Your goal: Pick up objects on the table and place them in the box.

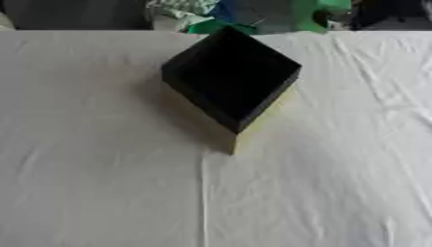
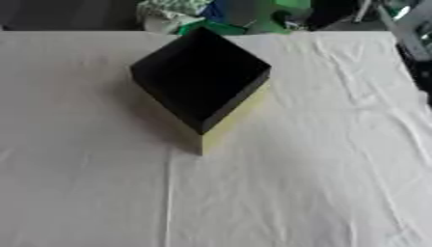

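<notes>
- A white cloth (image 1: pixel 101 183) covered the surface from edge to edge, creased along a straight fold that ran from below the box toward the near edge, with looser wrinkles spread over the right side.
- The box (image 1: pixel 229 77) stood on the cloth in the far middle of the surface, turned so that one corner pointed at the camera and the opposite corner toward the far edge.
- Its open top showed a black interior, too dark to tell whether anything lay inside.
- The outer wall on the near right side was pale yellow, and it met the shaded near left wall at the corner closest to the camera.
- The box cast a soft shadow onto the cloth to its left and front.
- No loose objects could be made out on the cloth around the box in either eye view.
- Beyond the far edge of the surface lay a jumble of green, blue and pale patterned items (image 2: pixel 211 12), too indistinct to name, set against a dark background.
- A grey shape (image 2: pixel 413 29) showed at the upper right corner of the right eye view, past the edge of the cloth.
- Neither robot hand appeared in either view, so the state of the fingers could not be told.
</notes>
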Robot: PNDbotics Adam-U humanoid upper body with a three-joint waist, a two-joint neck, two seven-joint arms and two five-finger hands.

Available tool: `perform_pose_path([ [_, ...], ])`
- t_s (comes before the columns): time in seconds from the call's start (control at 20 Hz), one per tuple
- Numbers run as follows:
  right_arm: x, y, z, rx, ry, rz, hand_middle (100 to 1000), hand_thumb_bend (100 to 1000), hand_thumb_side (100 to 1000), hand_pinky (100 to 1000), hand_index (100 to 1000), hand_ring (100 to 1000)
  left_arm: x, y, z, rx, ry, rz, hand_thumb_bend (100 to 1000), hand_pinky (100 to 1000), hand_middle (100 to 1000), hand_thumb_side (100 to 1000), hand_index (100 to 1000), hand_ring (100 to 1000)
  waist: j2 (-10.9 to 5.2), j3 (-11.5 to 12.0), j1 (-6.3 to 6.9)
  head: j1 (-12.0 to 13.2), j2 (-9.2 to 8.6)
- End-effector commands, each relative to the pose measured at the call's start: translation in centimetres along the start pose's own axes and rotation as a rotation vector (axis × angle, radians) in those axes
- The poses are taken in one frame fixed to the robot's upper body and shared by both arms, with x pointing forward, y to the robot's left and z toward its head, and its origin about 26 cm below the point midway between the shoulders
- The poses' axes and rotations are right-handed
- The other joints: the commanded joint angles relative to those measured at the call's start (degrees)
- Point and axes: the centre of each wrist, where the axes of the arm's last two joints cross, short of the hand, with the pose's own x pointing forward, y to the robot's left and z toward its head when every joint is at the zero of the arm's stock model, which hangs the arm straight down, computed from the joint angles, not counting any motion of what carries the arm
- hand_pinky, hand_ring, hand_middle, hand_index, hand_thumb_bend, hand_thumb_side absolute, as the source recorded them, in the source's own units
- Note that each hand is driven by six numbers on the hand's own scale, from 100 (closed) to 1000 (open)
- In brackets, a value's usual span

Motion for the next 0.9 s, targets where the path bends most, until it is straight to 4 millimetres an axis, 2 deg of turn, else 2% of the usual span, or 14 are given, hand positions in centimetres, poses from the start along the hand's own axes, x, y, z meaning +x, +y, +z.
perform_pose_path([
  [0.05, 0.4, -0.8, -1.1, -0.013, -0.013, 0.017, 582, 100, 619, 803, 787, 649, 0.6, -0.2, -0.7, -0.013, -0.032, 0.018, 200, 639, 592, 950, 714, 713, -0.71, 0.35, -0.02, -0.89, -0.91],
  [0.6, 1.8, 0.6, -4.5, -0.013, -0.040, 0.011, 577, 100, 663, 783, 786, 641, 1.0, -1.1, -1.5, -0.028, -0.060, 0.065, 200, 641, 594, 950, 714, 714, 0.85, 3.14, -0.77, -2.92, -1.46],
  [0.8, 2.2, 1.8, -5.4, 0.023, -0.058, 0.007, 578, 100, 682, 779, 786, 643, 1.2, -1.4, -1.7, -0.032, -0.069, 0.080, 200, 641, 595, 950, 714, 715, 1.39, 3.89, -1.08, -3.31, -1.57],
  [0.85, 2.1, 2.1, -5.5, 0.033, -0.058, 0.004, 578, 100, 646, 776, 786, 642, 1.2, -1.4, -1.8, -0.031, -0.070, 0.082, 200, 641, 595, 950, 714, 715, 1.48, 4.03, -1.13, -3.29, -1.54],
  [0.9, 2.0, 2.5, -5.6, 0.041, -0.057, -0.002, 577, 100, 696, 773, 786, 641, 1.2, -1.4, -1.8, -0.031, -0.071, 0.084, 201, 641, 595, 950, 714, 715, 1.57, 4.15, -1.17, -3.26, -1.51],
])
